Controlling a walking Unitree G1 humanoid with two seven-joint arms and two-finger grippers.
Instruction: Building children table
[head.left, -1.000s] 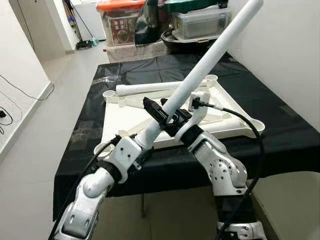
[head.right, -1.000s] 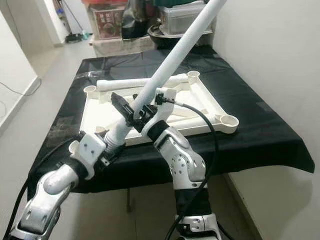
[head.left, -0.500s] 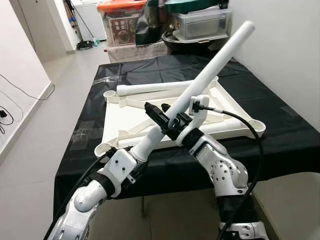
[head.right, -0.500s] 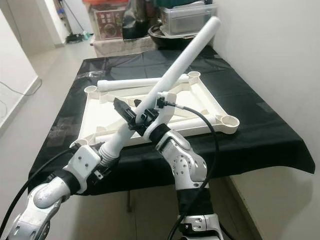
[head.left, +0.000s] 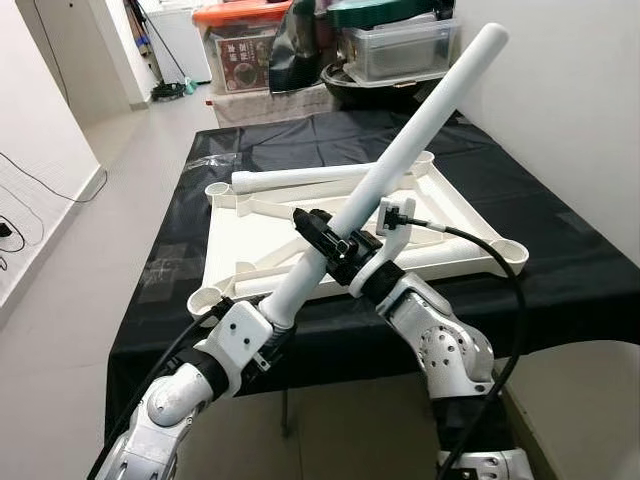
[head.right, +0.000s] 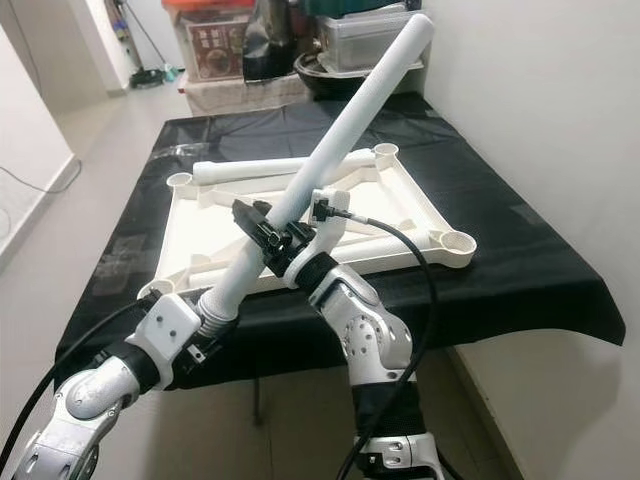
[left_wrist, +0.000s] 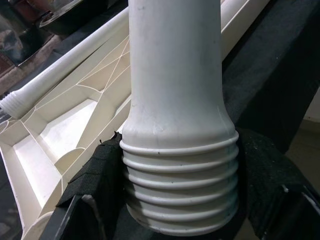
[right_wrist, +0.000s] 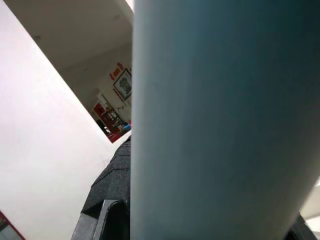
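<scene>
both grippers are clamping the white table leg (head.left: 400, 150) mid-frame, left gripper (head.left: 272, 312) gripping its threaded end, right gripper (head.left: 335, 248) higher up; it's slanting toward the upper right over the upturned tabletop (head.left: 250, 235).

You were working in a lived-in home, in a room used partly for storage. A table draped in a black cloth (head.left: 560, 270) stood against a plain white wall (head.left: 560, 110), on a pale tiled floor (head.left: 80, 290). Behind it were stacked plastic storage bins, one with an orange lid (head.left: 240, 12), and a clear lidded container (head.left: 400, 45). A doorway (head.left: 160, 50) opened onto more household clutter, and a loose cable (head.left: 40, 185) ran along the skirting.
</scene>
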